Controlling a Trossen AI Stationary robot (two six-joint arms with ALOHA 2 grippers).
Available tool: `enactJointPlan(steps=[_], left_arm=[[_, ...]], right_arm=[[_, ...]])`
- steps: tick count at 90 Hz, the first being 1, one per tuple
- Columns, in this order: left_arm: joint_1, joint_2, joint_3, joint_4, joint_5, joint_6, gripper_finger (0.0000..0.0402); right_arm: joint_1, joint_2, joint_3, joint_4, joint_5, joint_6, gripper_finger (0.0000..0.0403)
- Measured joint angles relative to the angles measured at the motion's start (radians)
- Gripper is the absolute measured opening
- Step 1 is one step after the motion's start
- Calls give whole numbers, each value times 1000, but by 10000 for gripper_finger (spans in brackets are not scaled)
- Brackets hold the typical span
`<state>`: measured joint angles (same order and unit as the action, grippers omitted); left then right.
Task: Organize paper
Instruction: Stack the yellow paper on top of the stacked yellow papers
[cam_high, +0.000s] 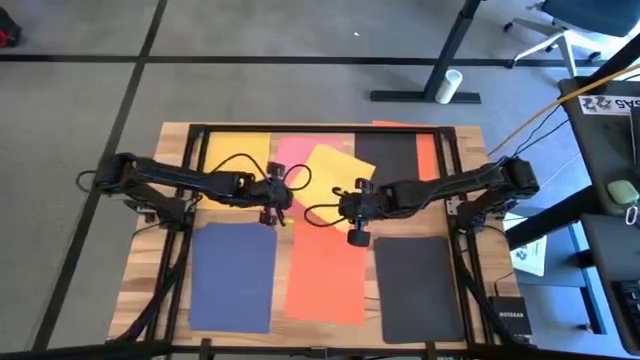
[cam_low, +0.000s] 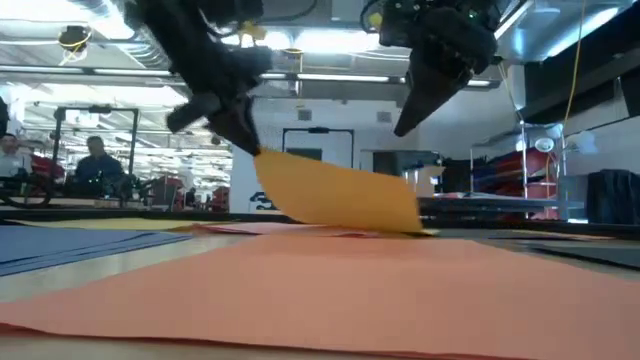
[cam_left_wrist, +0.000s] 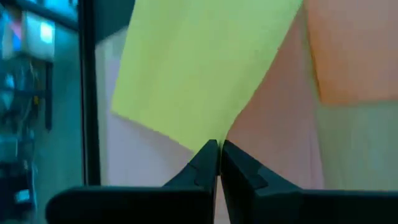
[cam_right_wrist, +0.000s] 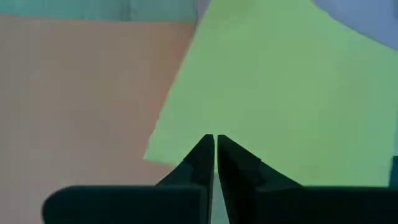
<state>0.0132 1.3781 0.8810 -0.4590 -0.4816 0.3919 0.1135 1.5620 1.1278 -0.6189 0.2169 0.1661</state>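
A wooden table (cam_high: 150, 260) is standing on a grey concrete floor, and a workshop room with people seated far off is being seen behind it in the low view.

At the table's middle, a tilted yellow sheet (cam_high: 330, 178) is being held up by one corner, with its opposite edge resting on the paper below. That corner is being pinched by the left gripper (cam_high: 275, 192), whose fingers (cam_left_wrist: 208, 163) are being pressed together on it. The right gripper (cam_high: 352, 203) is being held at the sheet's other side, its fingers (cam_right_wrist: 208, 158) drawn close together; whether the paper is being gripped by them cannot be told.

Around the tilted yellow sheet, the other paper is being left spread out flat rather than gathered. A pink sheet (cam_high: 292, 152) is lying partly under it, toward the table's far edge. A second yellow sheet (cam_high: 235, 148) is lying beyond the left gripper. A black sheet (cam_high: 392, 155) and an orange strip (cam_high: 427, 155) are lying beyond the right gripper. Nearer the front edge, a large orange sheet (cam_high: 325, 275) is lying just below the lifted one, with a navy blue sheet (cam_high: 233, 277) on its left and a second black sheet (cam_high: 417, 285) on its right.

The task is judged to be at an early stage: one sheet is being handled and no neat pile is being seen, so nearly all the sorting is being left to do.
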Motion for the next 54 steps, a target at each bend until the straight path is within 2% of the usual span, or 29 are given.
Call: enactJointPlan(steps=[21,54], left_arm=[[-63,-84,0,-240,-161,-248,0],[-187,-198,0,-646,-334,-773,0]], right_arm=[[0,-2,0,-8,11,-9,7],[0,-2,0,-11,11,-21,7]])
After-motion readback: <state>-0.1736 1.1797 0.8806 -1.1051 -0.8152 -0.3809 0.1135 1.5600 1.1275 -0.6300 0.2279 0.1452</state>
